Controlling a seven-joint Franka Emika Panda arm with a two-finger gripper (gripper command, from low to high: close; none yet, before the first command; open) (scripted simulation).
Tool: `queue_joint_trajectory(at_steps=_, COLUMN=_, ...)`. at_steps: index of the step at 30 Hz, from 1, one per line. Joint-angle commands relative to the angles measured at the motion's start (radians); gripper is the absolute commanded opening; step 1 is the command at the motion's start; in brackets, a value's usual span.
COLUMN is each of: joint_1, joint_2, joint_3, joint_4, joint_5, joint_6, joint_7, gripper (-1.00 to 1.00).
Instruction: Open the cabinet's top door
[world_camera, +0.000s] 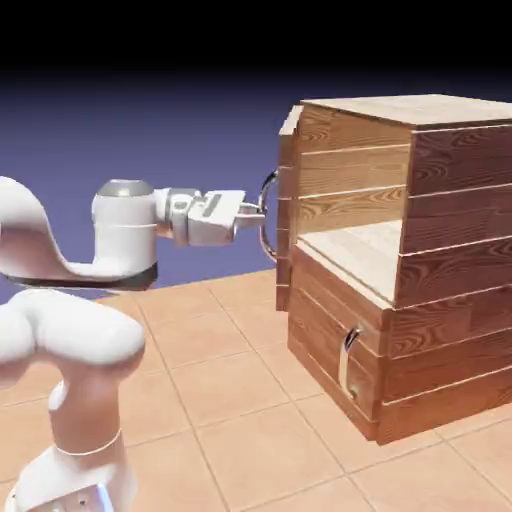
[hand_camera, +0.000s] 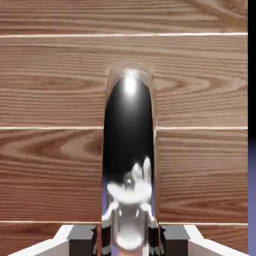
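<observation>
cabinet: brown plank box, right of arm | top door: swung ajar | handle: curved polished bar; hand view shows mirrored reflection | gripper: jaws clamped on handle

Glossy white rounded arm (grey joint cap), pale gripper.

Rendering crisp and evenly bright in both views, showing no blur, grain or bending at the edges. Fading from blue-violet to black along the top of the exterior view, lighting the cabinet pale on its top face and darker along the plank side, laying only a faint shadow on the tiled floor. Catching a hot white glare spot high on the mirror-dark handle in the hand view, reflecting the white hand lower down.
</observation>
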Motion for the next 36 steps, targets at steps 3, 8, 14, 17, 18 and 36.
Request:
queue_joint_trajectory(at_steps=3, joint_1=0.027, joint_2=0.048, joint_3=0.109, joint_4=0.022, joint_5=0.127, joint_6=-0.094, joint_7=0.020, gripper=-1.00)
queue_joint_trajectory(at_steps=8, joint_1=0.047, joint_2=0.180, joint_3=0.290, joint_4=0.100, joint_5=0.336, joint_6=-0.259, joint_7=0.073, gripper=-1.00)
queue_joint_trajectory(at_steps=14, joint_1=0.004, joint_2=0.395, joint_3=0.490, joint_4=0.261, joint_5=0.553, joint_6=-0.468, joint_7=0.157, gripper=-1.00)
queue_joint_trajectory(at_steps=17, joint_1=-0.039, joint_2=0.503, joint_3=0.575, joint_4=0.355, joint_5=0.634, joint_6=-0.568, joint_7=0.199, gripper=-1.00)
queue_joint_trajectory(at_steps=18, joint_1=-0.068, joint_2=0.525, joint_3=0.611, joint_4=0.382, joint_5=0.667, joint_6=-0.584, joint_7=0.204, gripper=-1.00)
queue_joint_trajectory(at_steps=36, joint_1=-0.658, joint_2=-0.038, joint_3=1.030, joint_4=0.303, joint_5=1.030, joint_6=-0.069, joint_7=-0.181, gripper=-1.00)
